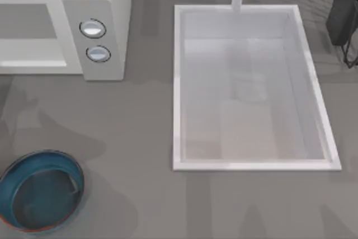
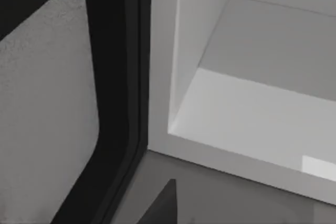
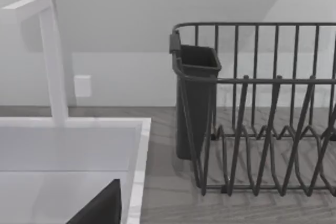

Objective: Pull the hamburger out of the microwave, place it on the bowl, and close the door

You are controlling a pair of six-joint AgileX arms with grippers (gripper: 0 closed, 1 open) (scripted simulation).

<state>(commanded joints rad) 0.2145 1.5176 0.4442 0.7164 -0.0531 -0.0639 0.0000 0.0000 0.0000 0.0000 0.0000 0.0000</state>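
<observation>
Microwave [image 1: 61, 32] cavity straight before my left wrist camera, door [image 2: 47, 108] swung aside; bowl [image 1: 39, 197] at table's 7 o'clock. Jaw states: cannot tell.

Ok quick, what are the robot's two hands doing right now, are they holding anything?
Left gripper: by the open microwave and its door; cannot be told whether open or closed.
Right gripper: near the sink and dish rack; cannot be told either.
</observation>
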